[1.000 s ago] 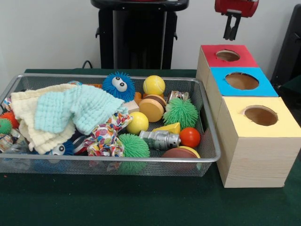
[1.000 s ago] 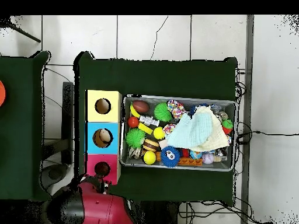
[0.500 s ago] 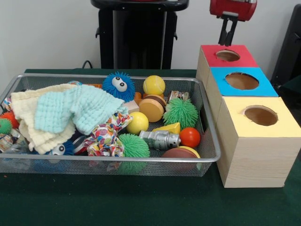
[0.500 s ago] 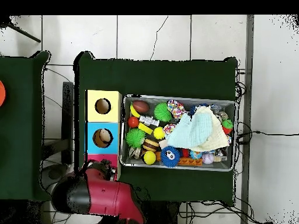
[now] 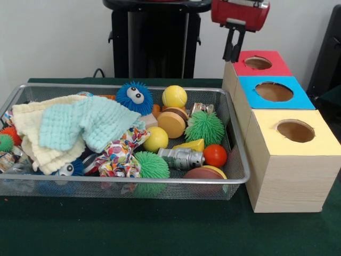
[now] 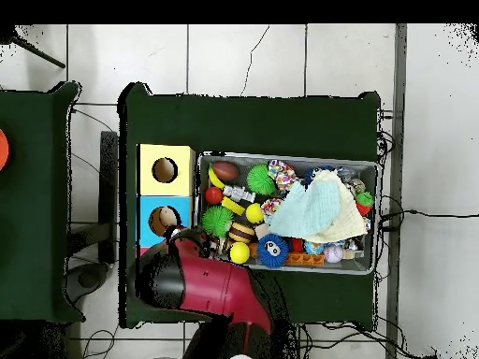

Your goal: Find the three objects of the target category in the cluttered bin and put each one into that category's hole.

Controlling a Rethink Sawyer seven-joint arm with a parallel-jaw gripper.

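My gripper (image 5: 233, 51) hangs high over the gap between the wire mesh bin (image 5: 160, 180) and the red-topped box (image 5: 277, 68). Its two black fingers point down a little apart, open, with nothing between them. The bin holds a blue fuzzy ball with eyes (image 5: 134, 97), two green spiky balls (image 5: 205, 128), yellow balls (image 5: 174, 96), an orange ball (image 5: 215, 155), a silver toy (image 5: 181, 158) and folded cloths (image 5: 85, 125). In the overhead view the red arm (image 6: 201, 285) covers the red box and reaches the bin's corner.
A blue-topped box (image 5: 299, 99) and a yellow-topped box (image 5: 319, 142) stand in a row with the red one, each with a round hole. Green cloth covers the table. A black pedestal (image 5: 154, 42) stands behind the bin.
The gripper has moved from above the red box's hole sideways towards the bin. In the overhead view the arm has swung over the red box.
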